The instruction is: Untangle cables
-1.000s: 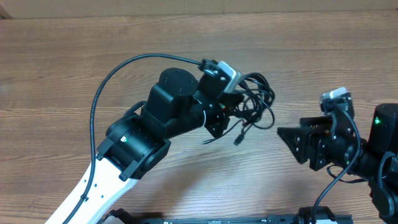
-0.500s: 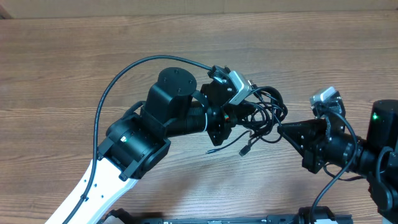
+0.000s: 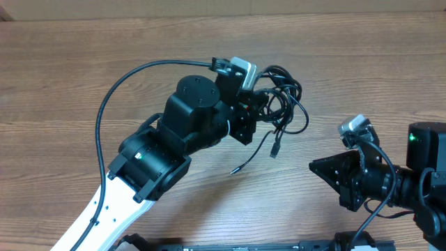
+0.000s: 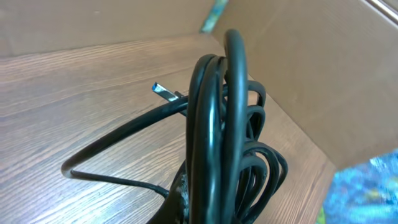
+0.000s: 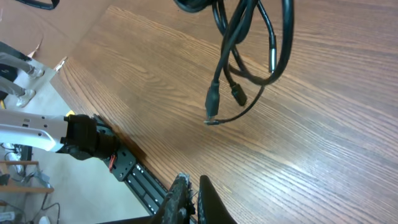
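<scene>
Now, your left gripper (image 3: 259,106) grasps the cable bundle (image 3: 287,104) at upper centre; open the shut, empty right gripper (image 3: 315,166) and take one hanging plug (image 3: 275,150).

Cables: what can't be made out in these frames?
Left end effector grip on the cables: overhead, the wrist camera and cords hide the contact; left wrist, the bundle hides it.
Bundle top: right wrist, cut off by the upper edge.
Cord count and crossings: overhead, loops overlap and are too small.
Plug ends: type, right wrist, too small.
</scene>
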